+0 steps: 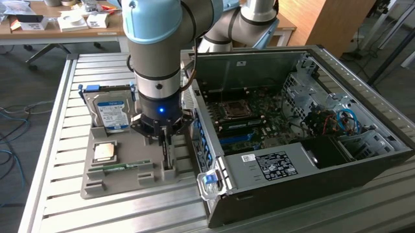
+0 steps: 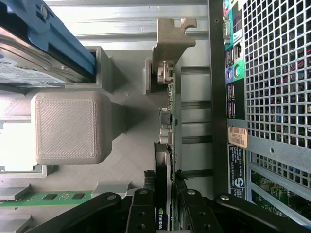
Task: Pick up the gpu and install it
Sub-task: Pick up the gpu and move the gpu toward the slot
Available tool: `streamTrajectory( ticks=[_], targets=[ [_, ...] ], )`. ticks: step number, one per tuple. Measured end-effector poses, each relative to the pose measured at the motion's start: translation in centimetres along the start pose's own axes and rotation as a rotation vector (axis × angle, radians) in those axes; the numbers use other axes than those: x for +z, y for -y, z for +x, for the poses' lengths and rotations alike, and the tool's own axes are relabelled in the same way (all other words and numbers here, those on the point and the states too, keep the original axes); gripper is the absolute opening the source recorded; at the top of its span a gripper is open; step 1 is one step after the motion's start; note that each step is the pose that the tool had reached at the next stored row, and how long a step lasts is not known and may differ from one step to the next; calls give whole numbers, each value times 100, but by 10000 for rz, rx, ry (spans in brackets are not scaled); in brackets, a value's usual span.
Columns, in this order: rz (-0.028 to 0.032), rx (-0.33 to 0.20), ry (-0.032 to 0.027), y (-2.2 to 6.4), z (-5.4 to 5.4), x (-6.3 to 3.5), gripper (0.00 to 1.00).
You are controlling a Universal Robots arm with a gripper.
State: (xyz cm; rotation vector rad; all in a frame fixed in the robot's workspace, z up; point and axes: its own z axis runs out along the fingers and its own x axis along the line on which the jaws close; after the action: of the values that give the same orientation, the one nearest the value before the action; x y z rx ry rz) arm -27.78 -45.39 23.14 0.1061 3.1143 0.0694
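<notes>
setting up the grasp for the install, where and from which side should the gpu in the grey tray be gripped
Probably by its upper long edge, from straight above, pinching across the two flat faces. The gpu stands on edge in a slot of the grey tray, so just that edge is free; the computer case stands close beside it, crowding a sideways approach.

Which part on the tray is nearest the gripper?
The gpu, the card on edge beside the case, right under the gripper; the hard drive lies apart.

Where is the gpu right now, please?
Exterior view: the gpu stands on edge in the grey holder, gripped by the pincer, between hard drive and computer case.
</notes>
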Motion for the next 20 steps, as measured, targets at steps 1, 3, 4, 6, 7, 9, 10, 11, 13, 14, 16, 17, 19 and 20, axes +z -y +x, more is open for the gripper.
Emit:
streamTrajectory(
  ticks=[1,3,4,6,7,9,10,11,13,14,16,17,19,20],
  targets=[
    [0,-14,0,0,0,0,26],
    [0,-39,-1,0,-1,0,26],
    [-1,-47,-2,0,-1,0,26],
    [-1,-65,-2,0,-1,0,26],
    [-1,-68,-3,0,-1,0,26],
    [-1,-68,-3,0,-1,0,26],
    [-2,-68,-3,0,-1,0,26],
    [-2,-69,-3,0,-1,0,26],
    [-3,-69,-1,-1,-2,-1,26],
    [-4,-69,-1,-1,-2,-8,26],
    [-2,-69,-2,-2,-2,-41,26],
    [-1,-69,-3,-3,-3,-63,26],
    [-1,-69,-3,-5,-4,-109,26],
    [-2,-69,-3,-7,-4,-135,26]
  ],
)
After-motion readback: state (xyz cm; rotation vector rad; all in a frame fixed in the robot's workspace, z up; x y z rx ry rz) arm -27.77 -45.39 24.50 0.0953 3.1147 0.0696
